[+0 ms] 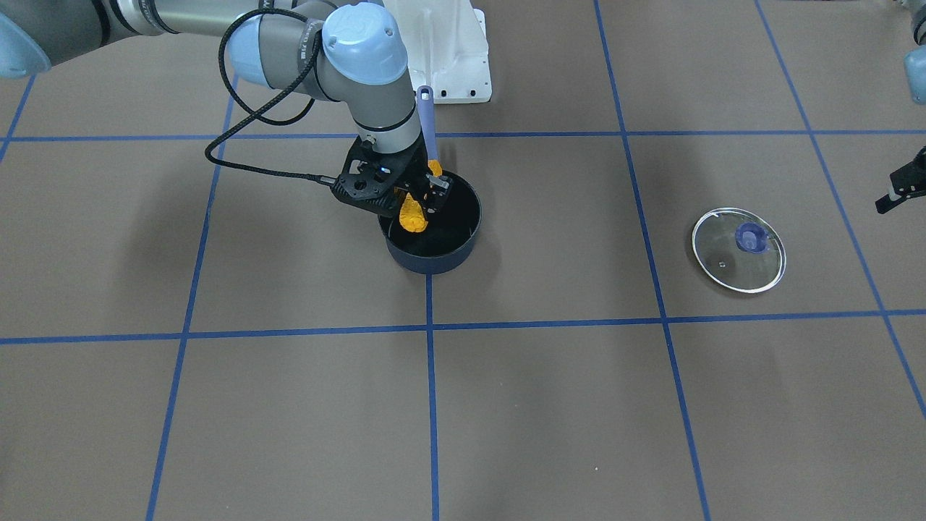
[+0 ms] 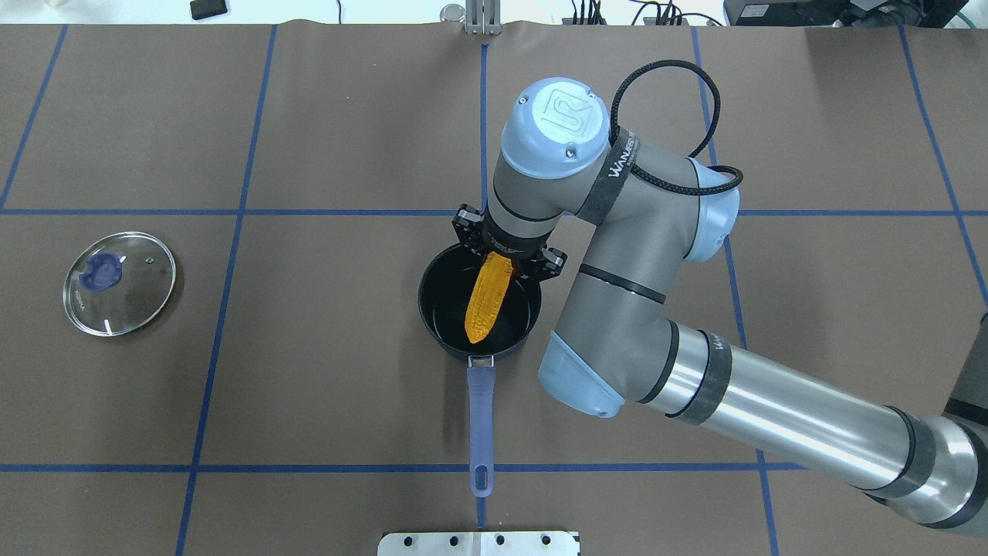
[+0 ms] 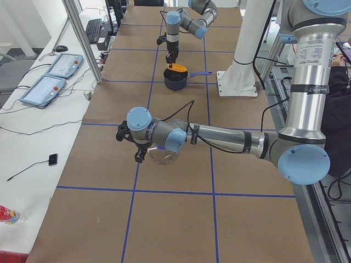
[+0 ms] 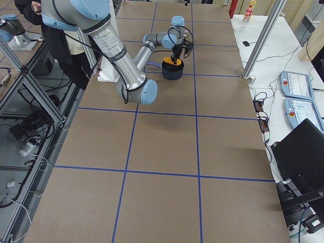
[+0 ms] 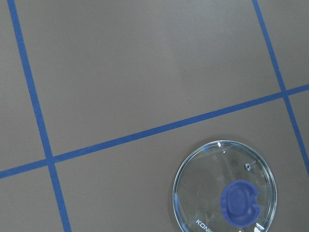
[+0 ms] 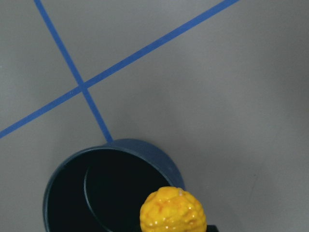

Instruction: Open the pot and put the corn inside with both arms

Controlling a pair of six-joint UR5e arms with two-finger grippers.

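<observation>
Corn (image 1: 414, 215) hangs tilted in the front-facing view, the right gripper (image 1: 423, 194) clamped around its middle. Its lower tip shows short of the near rim of the dark pot (image 1: 431, 262); whether it is below that rim I cannot tell. The glass lid (image 1: 716, 257) lies flat on the table (image 1: 289, 405), well apart from the pot. The left gripper (image 1: 899, 191) shows only partly at the frame edge, and I cannot tell how its jaws stand.

Overhead, the corn (image 2: 486, 301) spans most of the mouth of the pot (image 2: 429, 328), pointing toward the pot handle (image 2: 480, 409). The right gripper (image 2: 500, 261) is mostly hidden under its wrist. The lid (image 2: 131, 293) sits far to the left.

From the left end, the left gripper (image 3: 131, 147) hovers just beside the lid (image 3: 164, 158). The far corn (image 3: 176, 67) looks about level with the top of the pot (image 3: 175, 83).

The right-end view shows the same pair small: corn (image 4: 173, 62) over pot (image 4: 172, 73).

The left wrist camera sees only the lid (image 5: 203, 183), no fingers.

The right wrist camera looks down the corn (image 6: 173, 210) into the pot (image 6: 140, 143), with the cob close to one side of the rim.

The risk is in the release. The cob looks nearly as long as the pot is wide, so let go at this tilt it could bridge the rim or roll out. Lowering further off-centre could knock a finger against the wall and shove the pot.
</observation>
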